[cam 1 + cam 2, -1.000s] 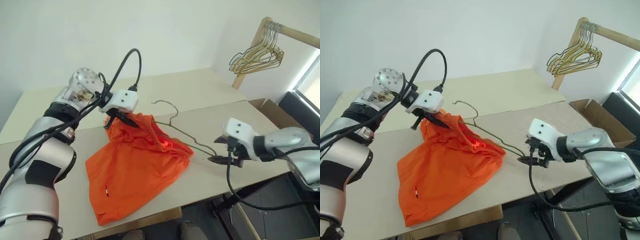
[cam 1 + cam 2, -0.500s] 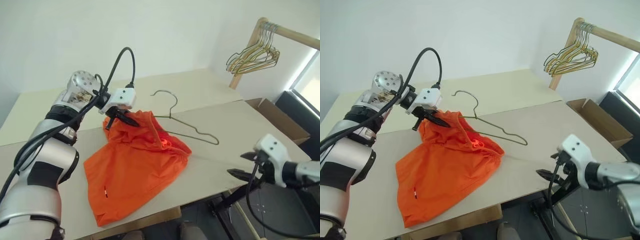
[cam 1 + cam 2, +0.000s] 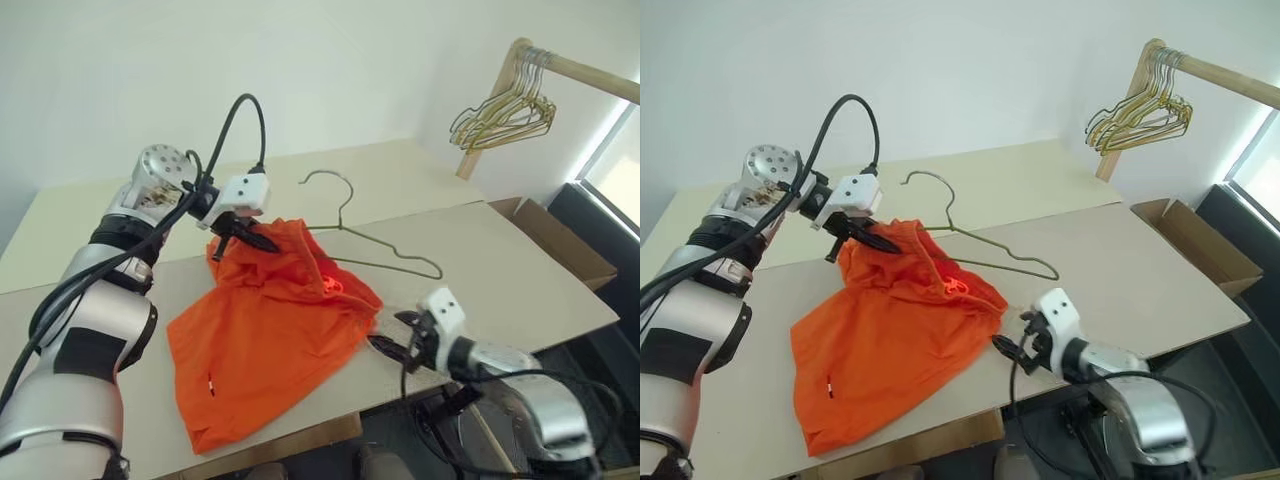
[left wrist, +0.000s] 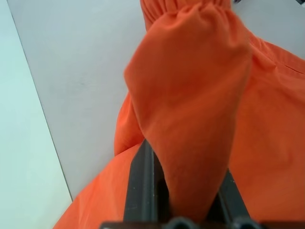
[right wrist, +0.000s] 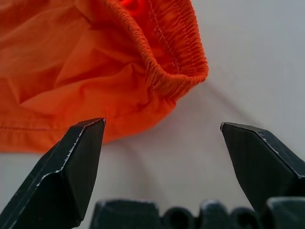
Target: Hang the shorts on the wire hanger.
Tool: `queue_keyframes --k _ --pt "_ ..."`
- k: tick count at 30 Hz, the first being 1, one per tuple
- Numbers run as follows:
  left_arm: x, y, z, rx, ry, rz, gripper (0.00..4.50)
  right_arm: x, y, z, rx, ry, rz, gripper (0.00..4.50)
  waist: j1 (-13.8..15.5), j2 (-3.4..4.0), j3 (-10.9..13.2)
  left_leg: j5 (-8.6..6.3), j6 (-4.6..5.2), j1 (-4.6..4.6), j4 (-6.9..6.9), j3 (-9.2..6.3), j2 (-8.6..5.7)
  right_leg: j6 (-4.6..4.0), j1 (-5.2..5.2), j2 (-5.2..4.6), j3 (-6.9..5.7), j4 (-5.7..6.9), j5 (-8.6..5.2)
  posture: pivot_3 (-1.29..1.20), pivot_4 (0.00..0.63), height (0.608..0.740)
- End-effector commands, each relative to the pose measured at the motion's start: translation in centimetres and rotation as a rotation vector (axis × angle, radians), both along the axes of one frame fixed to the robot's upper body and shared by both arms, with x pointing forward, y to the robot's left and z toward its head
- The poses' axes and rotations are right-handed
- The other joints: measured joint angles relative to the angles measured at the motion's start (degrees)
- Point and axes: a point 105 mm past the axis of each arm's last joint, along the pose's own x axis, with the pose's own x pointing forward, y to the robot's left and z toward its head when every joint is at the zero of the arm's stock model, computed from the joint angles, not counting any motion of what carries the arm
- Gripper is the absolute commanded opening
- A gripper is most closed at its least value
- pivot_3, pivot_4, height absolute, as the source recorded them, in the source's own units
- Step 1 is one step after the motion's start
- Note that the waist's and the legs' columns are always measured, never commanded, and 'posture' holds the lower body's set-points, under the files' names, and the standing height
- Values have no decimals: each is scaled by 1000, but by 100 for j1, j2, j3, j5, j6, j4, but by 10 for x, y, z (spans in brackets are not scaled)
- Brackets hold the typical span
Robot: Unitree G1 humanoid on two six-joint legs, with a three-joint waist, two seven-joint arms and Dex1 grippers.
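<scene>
The orange shorts [image 3: 265, 335] lie spread on the table, with one corner of the waistband raised. My left gripper [image 3: 248, 234] is shut on that raised corner, and the fabric bulges between its fingers [image 4: 141, 185]. The wire hanger [image 3: 392, 264] lies flat behind the shorts, its hook [image 3: 326, 178] pointing away from me and its left end hidden in the waistband. Just off the shorts' right waistband corner [image 5: 177, 71], low over the table, my right gripper [image 3: 385, 335] stands open. Nothing is between its fingers [image 5: 71, 171].
A wooden rack [image 3: 560, 62] at the back right carries a bunch of pale gold hangers [image 3: 500, 108]. A cardboard box [image 3: 560, 250] sits past the table's right end. The table's front edge [image 3: 480, 360] runs just beside my right arm.
My right gripper left the hanger's right end, swung off to the right, then came left to the shorts' waistband corner. The left gripper kept its hold.
</scene>
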Motion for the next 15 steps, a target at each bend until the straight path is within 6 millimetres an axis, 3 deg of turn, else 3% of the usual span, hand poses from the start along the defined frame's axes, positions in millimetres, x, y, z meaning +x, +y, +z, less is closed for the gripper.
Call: queue_keyframes --k 1,8,14,15 --pt "1 0 17 -20 -46 1 0 11 6 -2 -11 -40 -12 4476 9 0 0 4 -8 -3 0 -2 -1 0 -2 0 -1 19 0 -88 0 740" --pt "0 1 18 -24 -53 -4 0 44 9 1 68 -87 -135 4476 -34 0 -1 4 -6 2 3 -2 -5 0 -4 -1 0 34 0 -83 0 740" --pt "-1 0 16 -28 -49 -8 0 47 30 12 144 -110 -51 4476 -69 0 -1 4 -7 2 1 -6 -5 0 -6 1 0 36 0 -80 0 740" --pt "-1 -1 17 -29 -48 -8 0 45 35 12 153 -108 -24 4314 -78 0 -1 4 -7 1 2 -6 -7 0 -6 0 0 35 0 -78 0 740"
